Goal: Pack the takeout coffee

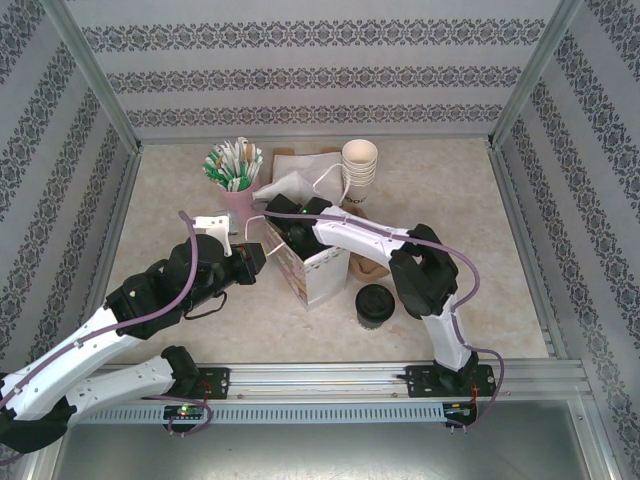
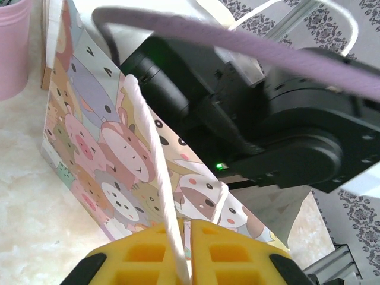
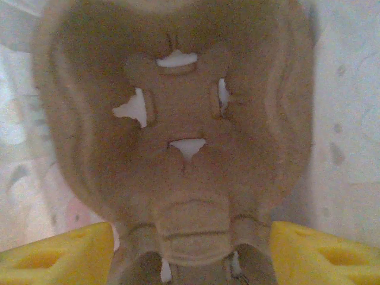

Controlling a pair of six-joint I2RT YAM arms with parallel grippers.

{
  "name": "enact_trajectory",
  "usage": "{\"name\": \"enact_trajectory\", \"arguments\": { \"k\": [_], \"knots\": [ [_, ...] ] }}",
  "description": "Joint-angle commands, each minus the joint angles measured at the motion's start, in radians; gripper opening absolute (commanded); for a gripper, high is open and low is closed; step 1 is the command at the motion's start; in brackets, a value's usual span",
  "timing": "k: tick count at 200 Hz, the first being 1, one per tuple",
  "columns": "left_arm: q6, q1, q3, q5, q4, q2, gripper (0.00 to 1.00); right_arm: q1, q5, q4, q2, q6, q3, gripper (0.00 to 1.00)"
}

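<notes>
Top external: one black-lidded coffee (image 1: 375, 305) stands on the table (image 1: 480, 260), right of one cartoon-printed paper bag (image 1: 322, 280). Its rope handle (image 2: 151, 160) is pinched by the left gripper (image 2: 185, 252); the right gripper (image 3: 191, 249) releases one moulded-pulp carrier (image 3: 184, 119).

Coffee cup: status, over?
Left hand shut on cartoon-print paper bag's white cord handle. Right hand releasing brown pulp tray. Black-lidded cup on table, unpacked.

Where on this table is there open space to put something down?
Bare tabletop lies far right, between the stacked cups and the right wall, and far left, between the pink cup and the left wall. A smaller patch sits near, between the left arm and the lidded coffee. The middle is crowded: both arms meet at the printed bag.
</notes>
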Motion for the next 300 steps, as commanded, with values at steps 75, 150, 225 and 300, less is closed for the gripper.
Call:
{"name": "enact_trajectory", "arguments": {
  "k": [75,150,225,300],
  "knots": [
    [-0.014,0.011,-0.016,-0.002,0.003,-0.02,0.12,-0.003,0.002,-0.073,-0.219,-0.009,0.155,0.82],
    [-0.01,0.012,0.007,0.007,-0.011,-0.029,0.12,-0.004,-0.033,-0.11,-0.38,-0.049,0.284,0.81],
    [-0.079,0.011,0.028,0.164,-0.007,-0.04,0.1,0.002,-0.022,-0.212,-0.538,-0.097,0.314,0.79],
    [-0.122,0.011,0.053,0.176,-0.094,-0.095,0.09,0.006,0.042,-0.251,-0.829,-0.143,0.04,0.82]
  ]
}}
